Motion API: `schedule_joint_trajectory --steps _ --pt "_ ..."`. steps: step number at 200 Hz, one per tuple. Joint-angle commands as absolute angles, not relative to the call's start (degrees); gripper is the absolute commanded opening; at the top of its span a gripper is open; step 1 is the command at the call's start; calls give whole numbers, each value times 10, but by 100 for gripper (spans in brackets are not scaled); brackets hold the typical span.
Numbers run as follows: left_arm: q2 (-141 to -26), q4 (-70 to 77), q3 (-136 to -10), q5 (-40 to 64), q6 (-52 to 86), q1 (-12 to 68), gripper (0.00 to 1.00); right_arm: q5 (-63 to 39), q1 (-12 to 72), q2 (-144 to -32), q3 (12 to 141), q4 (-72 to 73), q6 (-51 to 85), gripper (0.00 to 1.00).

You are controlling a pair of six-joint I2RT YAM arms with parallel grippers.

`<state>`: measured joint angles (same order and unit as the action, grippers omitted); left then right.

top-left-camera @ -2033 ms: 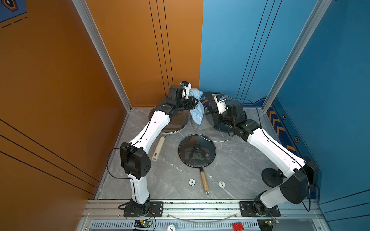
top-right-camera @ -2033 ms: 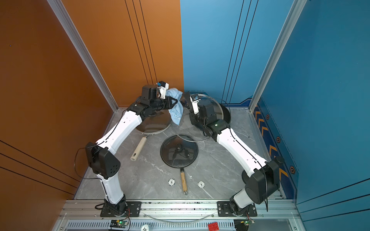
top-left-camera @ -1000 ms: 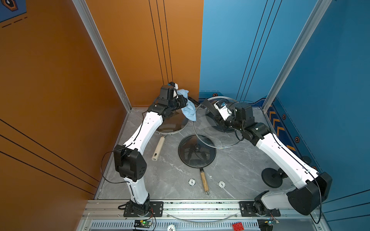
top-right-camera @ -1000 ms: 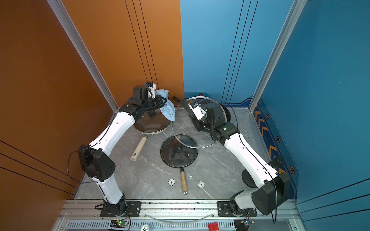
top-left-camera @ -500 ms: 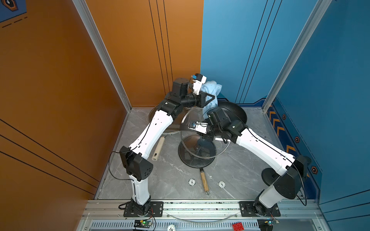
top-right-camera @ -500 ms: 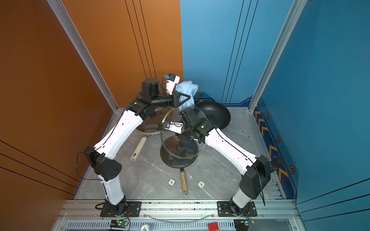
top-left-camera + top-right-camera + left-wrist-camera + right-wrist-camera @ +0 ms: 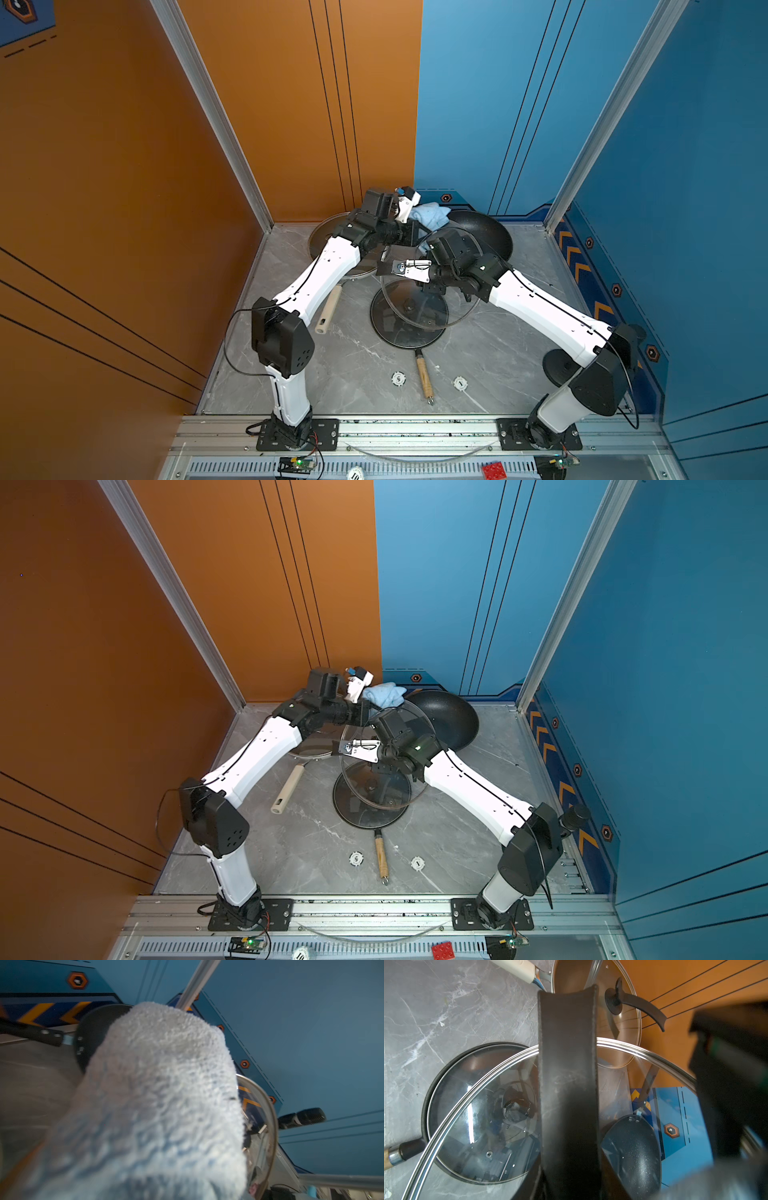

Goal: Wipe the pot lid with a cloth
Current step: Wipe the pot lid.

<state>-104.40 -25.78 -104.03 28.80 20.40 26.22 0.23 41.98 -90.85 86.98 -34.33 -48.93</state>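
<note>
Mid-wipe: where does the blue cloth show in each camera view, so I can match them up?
Both top views: the cloth sits bunched near the back wall, above the picture's middle.
Left wrist: it fills the middle of the picture, beside the rim of the glass lid.
Right wrist: I cannot make it out.
Shared landmark: the black wok, in all four views.

In both top views, a digit read as 5 is printed on a small white round disc lying on the grey marble-patterned tabletop. A 1 is printed on a second white round disc near it on the same surface. The number 10 is carried by a third white round disc, partly cut off by the lower edge, at the slotted metal strip.
</note>
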Motion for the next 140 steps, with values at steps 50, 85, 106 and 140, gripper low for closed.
schedule_joint_trajectory --steps 50,85,106,140 --pt "-1017 -293 -1047 199 180 256 21 49 405 -828 855 -220 -462 8" --pt "-1056 -296 -1097 243 170 298 21 48 407 -830 853 -208 -460 8" --pt "-1066 -305 -1085 217 171 292 21 59 406 -824 846 -196 -460 8" --pt "-1070 -307 -1029 143 186 249 20 77 389 -799 811 -152 -442 7"
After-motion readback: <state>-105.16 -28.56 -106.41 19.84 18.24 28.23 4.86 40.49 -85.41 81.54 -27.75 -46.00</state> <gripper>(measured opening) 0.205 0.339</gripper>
